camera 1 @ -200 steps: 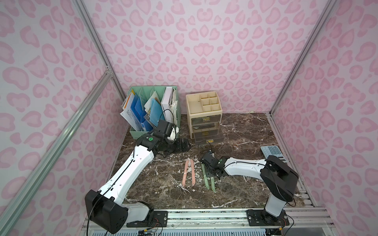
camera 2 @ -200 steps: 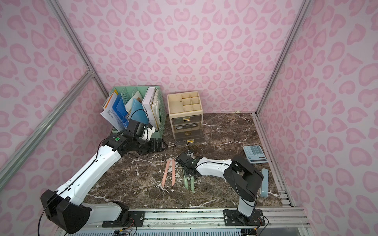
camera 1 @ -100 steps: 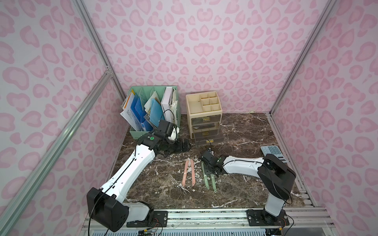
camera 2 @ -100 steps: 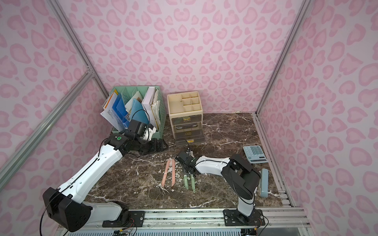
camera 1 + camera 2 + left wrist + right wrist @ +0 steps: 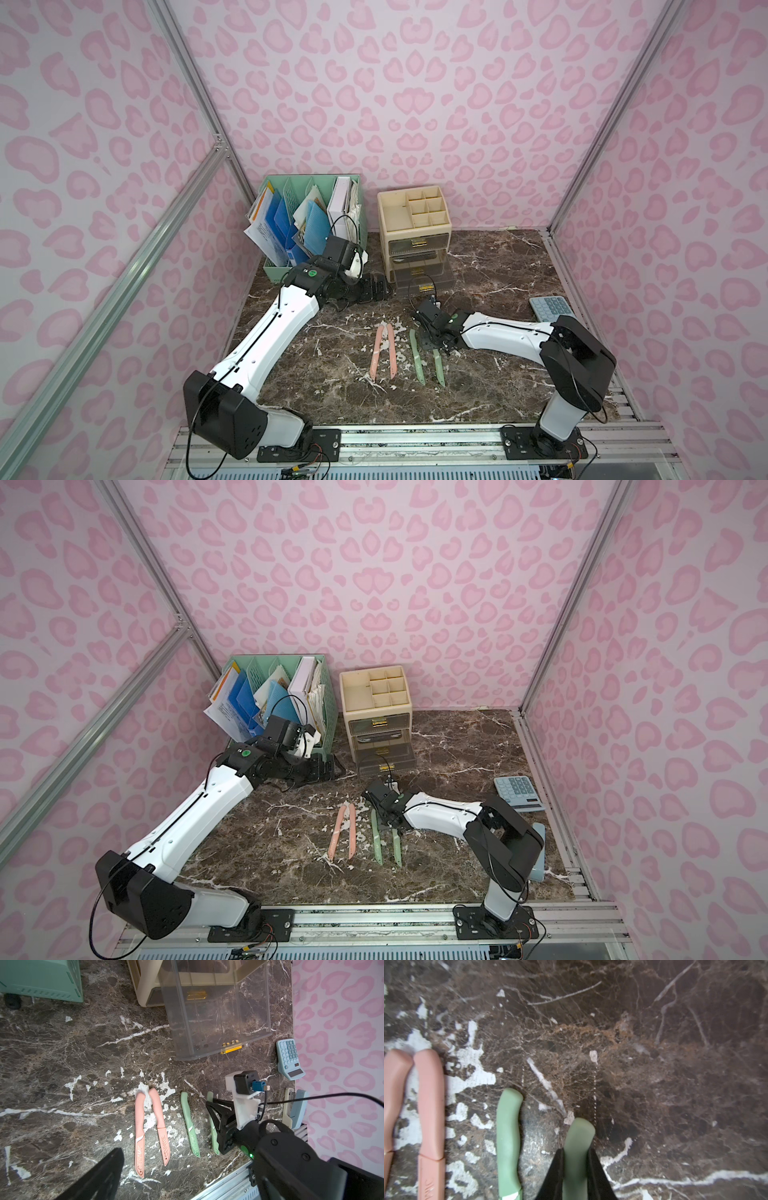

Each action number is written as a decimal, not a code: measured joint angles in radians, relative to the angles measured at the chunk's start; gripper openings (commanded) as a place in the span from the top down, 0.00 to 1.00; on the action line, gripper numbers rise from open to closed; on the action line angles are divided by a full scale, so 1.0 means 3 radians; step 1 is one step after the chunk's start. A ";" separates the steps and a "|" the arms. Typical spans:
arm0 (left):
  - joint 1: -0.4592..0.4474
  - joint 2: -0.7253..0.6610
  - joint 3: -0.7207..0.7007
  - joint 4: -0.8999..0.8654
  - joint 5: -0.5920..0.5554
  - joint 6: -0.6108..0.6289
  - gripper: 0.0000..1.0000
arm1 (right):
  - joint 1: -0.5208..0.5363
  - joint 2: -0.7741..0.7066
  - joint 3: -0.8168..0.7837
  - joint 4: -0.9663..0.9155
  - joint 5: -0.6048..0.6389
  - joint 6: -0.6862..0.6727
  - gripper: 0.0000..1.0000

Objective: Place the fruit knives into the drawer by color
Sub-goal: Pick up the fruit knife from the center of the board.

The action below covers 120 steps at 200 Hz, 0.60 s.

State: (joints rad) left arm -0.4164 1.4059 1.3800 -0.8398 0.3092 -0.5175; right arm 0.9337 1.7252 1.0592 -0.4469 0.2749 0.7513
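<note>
Four fruit knives lie in a row on the marble: two pink ones [image 5: 376, 353] [image 5: 391, 350] and two mint green ones [image 5: 417, 358] [image 5: 439, 369]. My right gripper [image 5: 577, 1159] is shut on the handle of the green knife [image 5: 578, 1140] nearest the right arm, a black finger on each side. The other green knife [image 5: 508, 1136] lies free beside it, the pink knife handles [image 5: 429, 1105] further over. The beige drawer unit [image 5: 415, 224] has its clear bottom drawer [image 5: 218, 1016] pulled out. My left gripper [image 5: 374, 289] hovers open left of that drawer, holding nothing.
A mint file rack [image 5: 309, 216] full of papers stands at the back left, close behind the left arm. A blue calculator [image 5: 519, 793] and a stapler [image 5: 295, 1109] lie by the right wall. The right arm [image 5: 440, 814] stretches low across the table.
The right gripper has closed on the green knife's handle after shifting slightly towards the knives. The left arm has stayed almost still, its gripper open.
</note>
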 measured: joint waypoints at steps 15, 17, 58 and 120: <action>0.0000 0.0043 0.0065 -0.0003 0.0000 0.0005 0.02 | -0.0015 -0.0051 0.0017 -0.0019 -0.0009 0.0001 0.83; 0.0000 0.0048 0.0072 -0.0003 0.0000 0.0006 0.02 | -0.0017 -0.0056 0.0019 -0.0020 -0.0011 0.0001 0.83; 0.0000 0.0160 0.0197 0.0000 0.0015 0.0053 0.02 | -0.0053 -0.0114 0.0027 -0.0065 -0.0058 0.0001 0.84; 0.0000 0.0214 0.0310 -0.0023 0.0025 0.0064 0.02 | -0.0081 -0.0150 -0.0003 -0.0066 -0.0097 0.0001 0.86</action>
State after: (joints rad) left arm -0.4164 1.4700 1.4731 -0.8467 0.3168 -0.4984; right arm 0.9092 1.6802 1.0584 -0.4667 0.2459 0.7517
